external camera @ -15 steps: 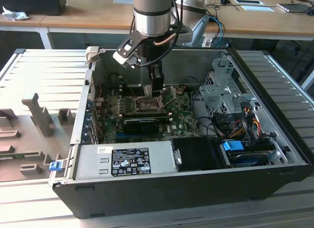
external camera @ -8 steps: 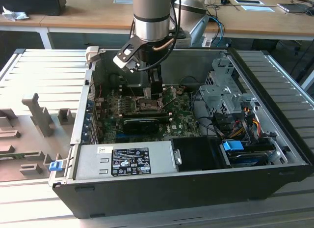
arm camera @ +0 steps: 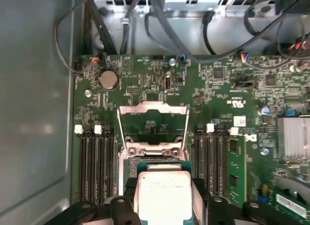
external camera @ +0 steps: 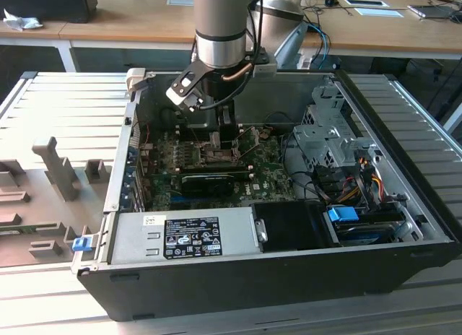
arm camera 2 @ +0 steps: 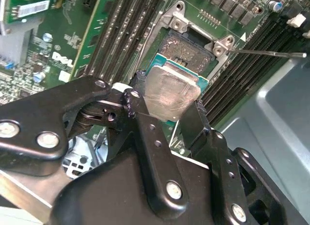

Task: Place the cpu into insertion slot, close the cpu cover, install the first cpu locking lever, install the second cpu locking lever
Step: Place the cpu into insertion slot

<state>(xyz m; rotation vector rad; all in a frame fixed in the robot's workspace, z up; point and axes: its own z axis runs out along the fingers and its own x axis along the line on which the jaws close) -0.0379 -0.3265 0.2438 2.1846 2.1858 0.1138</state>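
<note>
Black gripper (arm camera 2: 167,108) fingers (arm camera 2: 145,133) clamp the cpu (arm camera 2: 169,89) by its edges, just over the insertion slot (arm camera 2: 186,45), whose dark bed shows in the second wrist view. The first wrist view adds the cpu cover (arm camera: 152,107) standing open beyond the socket. The exterior view shows the arm (external camera: 220,32) reaching down into the open computer case (external camera: 289,270).

The chip (arm camera: 162,198) in the black pincer (arm camera: 163,203) is silver-grey with a teal rim; the board (arm camera: 145,79) below it is green.

Uncovered insertion slot (arm camera 2: 186,43) beneath cpu (arm camera: 162,196); raised cpu cover (arm camera: 153,106) at one edge, memory slots (arm camera: 97,167) flanking both sides.
</note>
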